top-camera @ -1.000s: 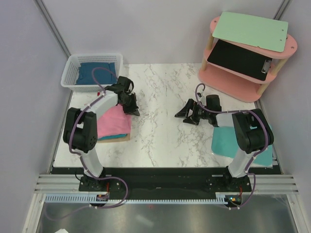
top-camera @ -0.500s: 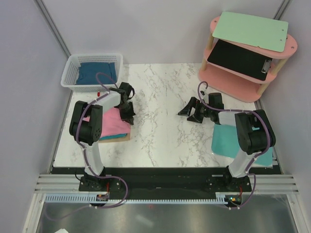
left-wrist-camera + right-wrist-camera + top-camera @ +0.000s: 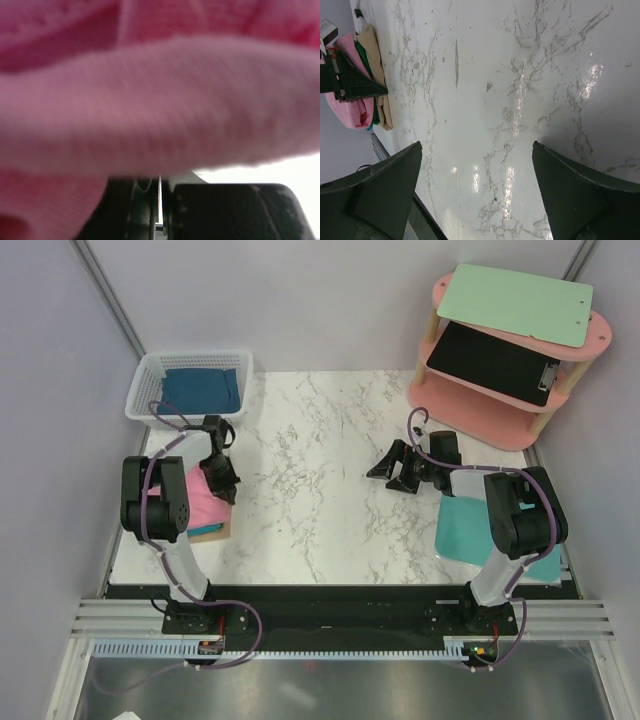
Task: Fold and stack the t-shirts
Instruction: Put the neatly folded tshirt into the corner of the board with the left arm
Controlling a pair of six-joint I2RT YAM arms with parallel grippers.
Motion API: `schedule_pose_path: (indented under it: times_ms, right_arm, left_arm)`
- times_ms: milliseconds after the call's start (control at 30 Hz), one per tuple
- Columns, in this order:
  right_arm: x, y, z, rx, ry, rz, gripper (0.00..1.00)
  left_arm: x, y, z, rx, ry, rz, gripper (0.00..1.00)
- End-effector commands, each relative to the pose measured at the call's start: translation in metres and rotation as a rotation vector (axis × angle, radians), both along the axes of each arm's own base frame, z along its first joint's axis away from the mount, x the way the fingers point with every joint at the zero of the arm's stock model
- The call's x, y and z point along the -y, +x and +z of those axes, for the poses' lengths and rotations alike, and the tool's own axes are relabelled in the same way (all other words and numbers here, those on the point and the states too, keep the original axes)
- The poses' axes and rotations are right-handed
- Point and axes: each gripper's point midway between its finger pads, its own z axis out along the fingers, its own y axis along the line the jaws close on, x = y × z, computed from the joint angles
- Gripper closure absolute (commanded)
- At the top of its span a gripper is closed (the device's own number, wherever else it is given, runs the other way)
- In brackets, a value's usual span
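The pink t-shirt (image 3: 197, 502) lies folded at the table's left on a thin teal layer and a folded tan t-shirt. My left gripper (image 3: 226, 486) is at its right edge, and pink cloth (image 3: 150, 100) fills the left wrist view. The jaws stand almost together under that cloth, pushing against the stack's edge. My right gripper (image 3: 385, 476) is open and empty, low over bare marble right of centre (image 3: 476, 145). A teal t-shirt (image 3: 465, 530) lies at the right edge under the right arm. The dark blue t-shirt (image 3: 200, 390) lies in the white basket (image 3: 140, 390).
A pink two-tier shelf (image 3: 500, 420) stands at the back right. It holds a green clipboard (image 3: 515, 302) on top and a black one (image 3: 495, 362) below. The right wrist view shows the pink stack (image 3: 347, 102) far across the marble.
My left gripper has pushed the pink t-shirt and the stack under it to the left, and the pink patch is now narrower. The right gripper shifted slightly back and has held still since.
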Motion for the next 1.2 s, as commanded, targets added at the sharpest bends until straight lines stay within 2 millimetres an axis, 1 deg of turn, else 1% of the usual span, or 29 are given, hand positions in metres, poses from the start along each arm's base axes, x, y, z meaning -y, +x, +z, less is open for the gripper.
schedule_pose_path:
  times_ms: [0, 67, 167, 267, 300, 367, 467, 500, 533, 567, 600, 633, 667, 700, 733, 767, 800, 833, 867, 900, 933, 1000, 1033, 1100, 1133, 1167]
  right_arm:
    - [-0.003, 0.012, 0.019, 0.068, 0.029, 0.004, 0.02]
    - [-0.004, 0.011, 0.017, 0.064, 0.031, 0.009, 0.02]
    - [-0.003, 0.010, 0.016, 0.062, 0.027, 0.010, 0.02]
    - [-0.004, 0.008, 0.014, 0.056, 0.031, 0.011, 0.02]
    - [-0.004, 0.008, 0.014, 0.056, 0.032, 0.012, 0.02]
    - [-0.003, 0.008, 0.014, 0.056, 0.033, 0.010, 0.02]
    - [-0.003, 0.008, 0.017, 0.062, 0.034, 0.010, 0.02]
    - [-0.004, 0.007, 0.017, 0.062, 0.034, 0.011, 0.02]
    - [-0.003, 0.008, 0.017, 0.063, 0.032, 0.008, 0.02]
    - [-0.003, 0.008, 0.018, 0.067, 0.029, 0.008, 0.02]
    - [-0.002, 0.007, 0.017, 0.066, 0.026, 0.007, 0.02]
    - [-0.002, 0.008, 0.018, 0.066, 0.024, 0.005, 0.02]
    - [-0.002, 0.008, 0.019, 0.071, 0.023, 0.006, 0.02]
    - [-0.001, 0.008, 0.018, 0.067, 0.022, 0.004, 0.02]
    - [-0.001, 0.008, 0.019, 0.071, 0.020, 0.005, 0.02]
    - [-0.001, 0.009, 0.019, 0.074, 0.015, 0.003, 0.02]
    - [-0.001, 0.008, 0.019, 0.071, 0.011, 0.002, 0.02]
    - [0.000, 0.009, 0.019, 0.073, 0.007, 0.000, 0.02]
    - [0.001, 0.010, 0.019, 0.077, 0.003, -0.002, 0.02]
    - [0.002, 0.009, 0.019, 0.076, -0.006, -0.001, 0.02]
    - [0.002, 0.010, 0.020, 0.080, -0.009, -0.001, 0.02]
    - [0.003, 0.010, 0.019, 0.083, -0.022, -0.001, 0.02]
    - [0.004, 0.010, 0.019, 0.082, -0.024, -0.003, 0.02]
    - [0.004, 0.009, 0.018, 0.080, -0.031, 0.000, 0.02]
    - [0.005, 0.009, 0.017, 0.081, -0.035, -0.002, 0.02]
    - [0.006, 0.007, 0.016, 0.076, -0.041, -0.002, 0.02]
  left_arm:
    - [-0.065, -0.031, 0.013, -0.095, 0.215, 0.022, 0.98]
    - [-0.083, -0.035, 0.020, -0.112, 0.289, 0.036, 0.98]
    - [-0.103, -0.047, 0.027, -0.146, 0.352, 0.059, 0.98]
    - [-0.120, -0.060, 0.032, -0.175, 0.402, 0.094, 0.98]
    - [-0.122, -0.061, 0.033, -0.171, 0.408, 0.105, 0.98]
    - [-0.120, -0.060, 0.034, -0.154, 0.383, 0.115, 0.98]
    - [-0.111, -0.050, 0.041, -0.091, 0.330, 0.106, 0.98]
    - [-0.108, -0.046, 0.049, -0.047, 0.309, 0.106, 0.98]
    - [-0.100, -0.041, 0.052, -0.017, 0.266, 0.097, 0.98]
    - [-0.096, -0.036, 0.057, 0.023, 0.249, 0.082, 0.98]
    - [-0.091, -0.032, 0.062, 0.052, 0.233, 0.068, 0.90]
    - [-0.086, -0.029, 0.074, 0.105, 0.209, 0.061, 0.84]
    - [-0.079, -0.023, 0.082, 0.149, 0.200, 0.037, 0.75]
    - [-0.074, -0.020, 0.088, 0.178, 0.191, 0.022, 0.49]
    - [-0.071, -0.016, 0.102, 0.234, 0.197, 0.019, 0.36]
    - [-0.064, -0.011, 0.111, 0.272, 0.198, 0.002, 0.29]
    - [-0.063, -0.005, 0.119, 0.316, 0.215, 0.001, 0.11]
    - [-0.058, -0.003, 0.128, 0.353, 0.210, -0.008, 0.06]
    - [-0.045, 0.002, 0.134, 0.386, 0.199, -0.044, 0.02]
    - [-0.039, 0.009, 0.140, 0.424, 0.190, -0.058, 0.00]
    - [-0.027, 0.013, 0.143, 0.446, 0.169, -0.087, 0.00]
    - [-0.008, 0.027, 0.151, 0.503, 0.133, -0.126, 0.00]
    - [0.009, 0.032, 0.153, 0.522, 0.114, -0.171, 0.00]
    - [0.029, 0.043, 0.149, 0.531, 0.092, -0.206, 0.00]
    - [0.046, 0.046, 0.150, 0.544, 0.072, -0.244, 0.00]
    - [0.054, 0.051, 0.140, 0.522, 0.067, -0.258, 0.00]
